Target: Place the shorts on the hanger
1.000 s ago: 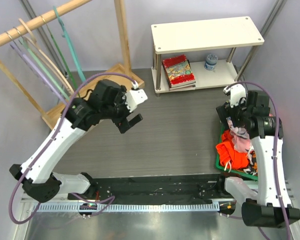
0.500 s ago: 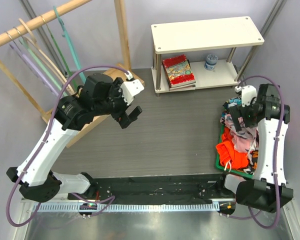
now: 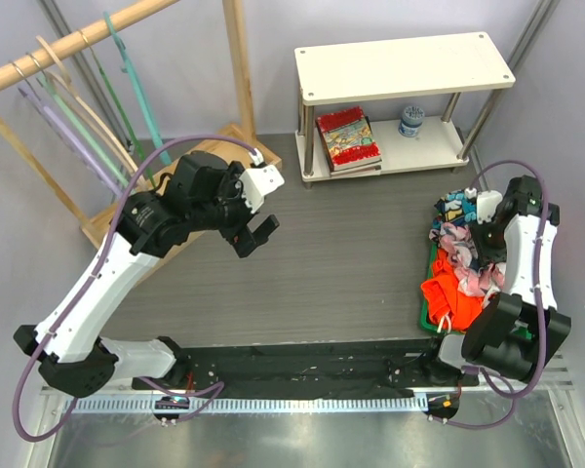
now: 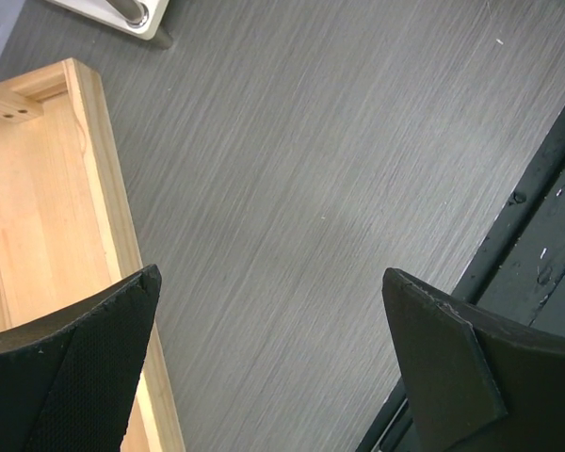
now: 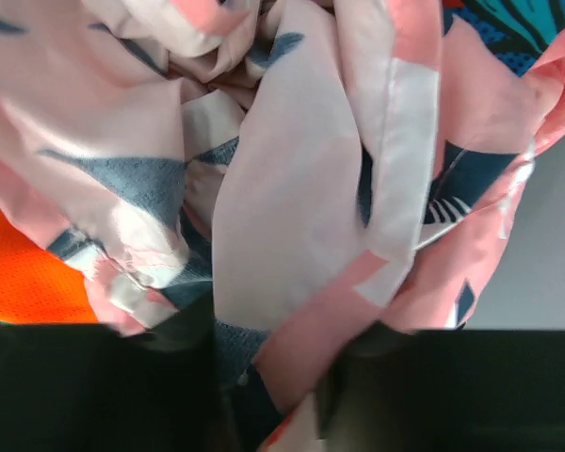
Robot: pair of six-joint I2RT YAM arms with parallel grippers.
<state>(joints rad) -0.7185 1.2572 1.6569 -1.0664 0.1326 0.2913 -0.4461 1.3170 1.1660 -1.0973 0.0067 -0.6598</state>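
Between the right gripper's (image 5: pixel 264 377) dark fingers a fold of the shorts (image 5: pixel 292 207) ran down out of sight. The pink cloth with its navy and white shapes filled the gap, though I could not tell from my feed whether the jaws had pinched it or merely stood around it. Orange-red garment (image 5: pixel 28 282) showed just left of that fold, and turquoise patterned cloth (image 5: pixel 508 28) peeked in at the upper right corner.

On the overhead view, that heap lay in front of the white shelf (image 3: pixel 405 68), off its right legs, partly in a green bin (image 3: pixel 431 322). The turquoise piece lay nearest the shelf, the shorts behind it and the orange-red one farthest from it. My right arm bent over the heap from the near side.

The left gripper (image 4: pixel 270 271) stood wide apart with nothing between its pads, only bare grey table (image 4: pixel 311 169) beneath. It hung to the left of the shelf, a little nearer to me than the shelf's front legs, with the wooden rack base (image 4: pixel 47 207) just beside its left finger.

The hanger (image 3: pixel 134 88) hung well to the left of the shelf, on the slanting wooden rail (image 3: pixel 68 44) among other hangers (the teal one being closest to the shelf), well apart from both grippers and from the shorts.
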